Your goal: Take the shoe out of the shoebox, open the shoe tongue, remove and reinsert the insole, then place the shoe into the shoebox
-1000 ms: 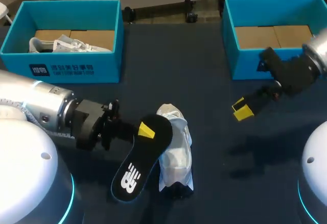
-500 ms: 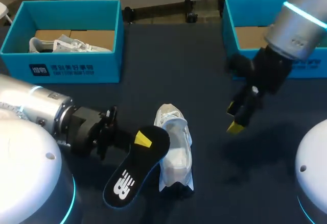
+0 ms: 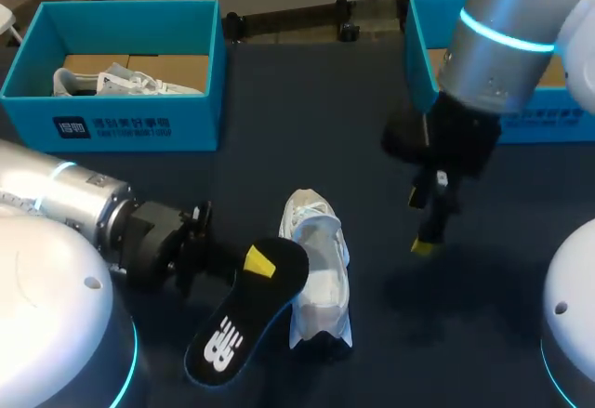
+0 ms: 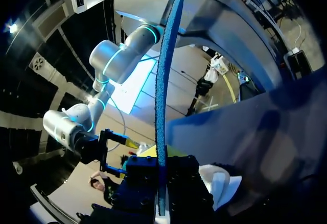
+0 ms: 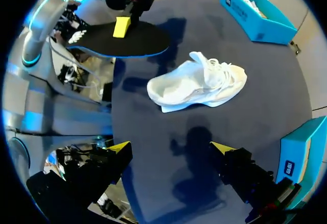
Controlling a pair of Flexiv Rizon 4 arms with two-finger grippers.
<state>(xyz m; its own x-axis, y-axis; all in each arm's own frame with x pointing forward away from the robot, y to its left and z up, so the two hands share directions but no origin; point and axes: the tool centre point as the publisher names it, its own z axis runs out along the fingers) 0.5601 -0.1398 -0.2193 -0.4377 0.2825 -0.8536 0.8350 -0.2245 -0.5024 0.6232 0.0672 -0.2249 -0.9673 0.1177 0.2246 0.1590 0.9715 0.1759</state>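
Black foam with a white logo: this is the insole (image 3: 244, 308) in the head view. It is out of the shoe and tilted, near the front edge of the dark table (image 3: 307, 138). The left gripper (image 3: 256, 262) comes in from the left and is clenched on the insole's far end, with one yellow tip on top. Just to the right of it, the white shoe (image 3: 321, 273) lies on the table with its length running from near to far. I cannot tell from here if insole and shoe touch. The right gripper (image 3: 426, 236) points down over bare table, to the right of the shoe and well apart from it. At the far left stands the left shoebox (image 3: 186, 125) with a second shoe (image 3: 125, 81) inside. At the far right stands the right shoebox (image 3: 418, 73), partly hidden by the right arm.

In the left wrist view the insole (image 4: 162, 96) shows edge-on as a thin blue line. It rises straight up from between the fingers of the left gripper (image 4: 161, 196), which grasp it from both sides. A part of the shoe (image 4: 220, 184) lies just beside the gripper.

In the right wrist view the right gripper (image 5: 171, 147) is released. Its fingers stand wide apart with only table (image 5: 153, 132) between them. Ahead of it lies the shoe (image 5: 196, 83). Beyond the shoe is the insole (image 5: 122, 39), lifted above its own shadow in the left gripper (image 5: 121, 27). The left shoebox (image 5: 255, 20) is farther off, and a corner of the right shoebox (image 5: 295, 155) is beside the right gripper.
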